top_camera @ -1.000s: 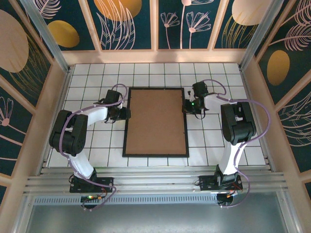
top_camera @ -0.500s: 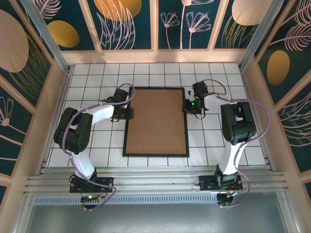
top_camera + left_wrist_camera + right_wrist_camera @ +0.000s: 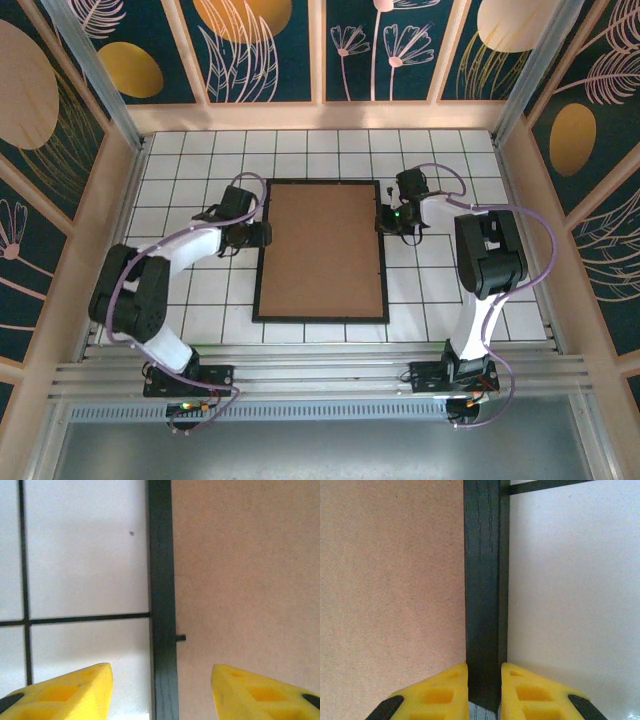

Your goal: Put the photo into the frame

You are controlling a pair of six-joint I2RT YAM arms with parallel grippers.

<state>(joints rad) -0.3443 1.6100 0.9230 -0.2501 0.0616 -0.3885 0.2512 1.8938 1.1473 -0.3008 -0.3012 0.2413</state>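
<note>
Top view: the frame [image 3: 257, 290] lies flat at the middle of the tiled surface [image 3: 180, 170], with the brown backing board [image 3: 320, 250] facing up. The left gripper [image 3: 262, 235] reaches in low at its 9 o'clock edge, and the right gripper [image 3: 382, 222] at 2 o'clock.

Left wrist: the jaws stand wide, straddling the frame's edge and holding nothing.

Right wrist: the jaws pinch the black edge.

The frame looks stiff, light and thin-edged. It is probably best held by opposite edges and kept level.

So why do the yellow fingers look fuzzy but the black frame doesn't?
Left wrist view: the left gripper's fingers sit near the lens, so they blur. Right wrist view: the frame shows crisp grain, the right gripper's fingers softer. Top external view: even light, no glare.
</note>
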